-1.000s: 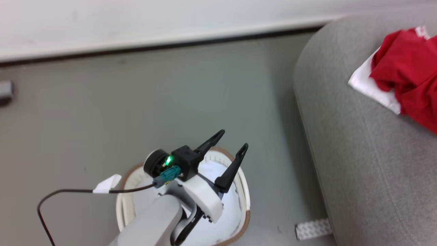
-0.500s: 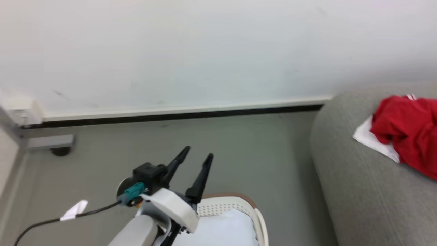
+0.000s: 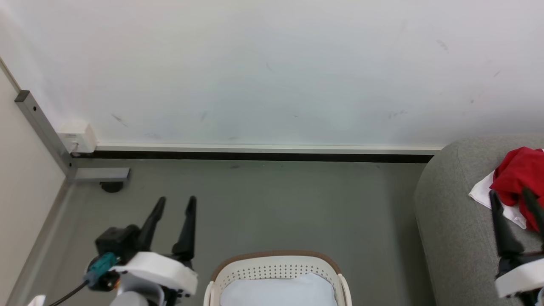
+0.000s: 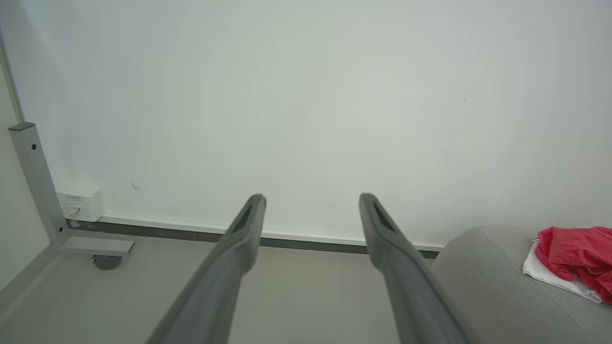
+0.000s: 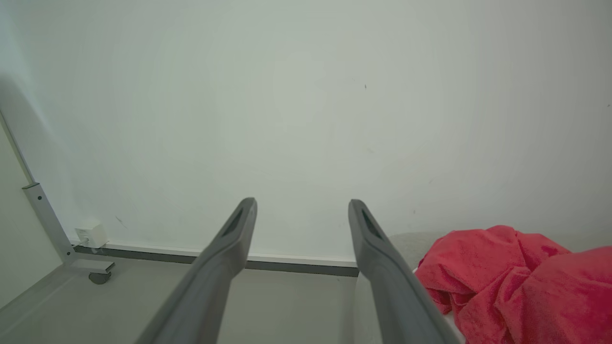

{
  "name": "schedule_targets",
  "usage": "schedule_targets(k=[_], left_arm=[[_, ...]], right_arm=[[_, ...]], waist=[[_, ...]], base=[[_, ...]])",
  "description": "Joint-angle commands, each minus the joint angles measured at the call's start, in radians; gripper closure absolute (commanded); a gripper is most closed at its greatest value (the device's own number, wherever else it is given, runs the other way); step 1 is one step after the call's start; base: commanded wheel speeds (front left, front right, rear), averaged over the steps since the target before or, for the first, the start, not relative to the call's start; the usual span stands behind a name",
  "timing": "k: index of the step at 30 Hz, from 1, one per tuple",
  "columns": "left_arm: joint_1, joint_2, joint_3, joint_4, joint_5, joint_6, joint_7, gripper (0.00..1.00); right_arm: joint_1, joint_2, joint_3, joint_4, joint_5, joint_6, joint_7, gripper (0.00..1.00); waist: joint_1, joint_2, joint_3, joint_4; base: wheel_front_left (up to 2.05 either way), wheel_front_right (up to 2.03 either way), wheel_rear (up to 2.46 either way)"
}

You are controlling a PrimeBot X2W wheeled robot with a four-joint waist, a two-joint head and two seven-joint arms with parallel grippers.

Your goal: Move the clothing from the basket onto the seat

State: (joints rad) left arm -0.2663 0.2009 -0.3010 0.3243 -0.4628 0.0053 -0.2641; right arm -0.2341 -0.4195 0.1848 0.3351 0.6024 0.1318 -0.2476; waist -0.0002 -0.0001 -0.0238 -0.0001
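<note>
Now the left end effector [image 3: 177,199] hangs empty over the floor [image 3: 276,204], its fingers [image 3: 187,229] spread apart. To its right sits the basket [image 3: 276,265], with a pale cloth [image 3: 278,293] inside. The right end effector [image 3: 510,193] is likewise parted and grips nothing. Just past its fingertips the red-and-white clothing [image 3: 518,170] lies heaped on the seat [image 3: 450,204], well away from the left end effector.

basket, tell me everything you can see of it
The basket is a small, rounded cream-white plastic tub with rows of small holes in its wall and a brown band along the far rim. It stands upright on the grey floor, cut off by the head view's bottom edge. A pale blue-white cloth lies inside. The sofa stands to its right, apart from it.
</note>
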Motion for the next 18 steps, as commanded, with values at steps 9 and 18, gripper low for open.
schedule_targets(k=[9, 18], left_arm=[[0.130, -0.053, 0.186, -0.005, 0.092, -0.054, 0.000, 0.00], [0.193, -0.116, 0.276, -0.021, 0.239, -0.089, 0.000, 0.00]], right_arm=[[0.128, 0.170, -0.043, -0.036, -0.159, -0.002, -0.018, 0.00], [0.144, 0.283, -0.062, -0.068, -0.225, -0.002, -0.018, 0.00]], waist=[[0.0002, 0.0001, 0.008, -0.020], [0.0002, 0.0001, 0.017, -0.041]], base=[[0.00, 0.00, 0.00], [0.00, 0.00, 0.00]])
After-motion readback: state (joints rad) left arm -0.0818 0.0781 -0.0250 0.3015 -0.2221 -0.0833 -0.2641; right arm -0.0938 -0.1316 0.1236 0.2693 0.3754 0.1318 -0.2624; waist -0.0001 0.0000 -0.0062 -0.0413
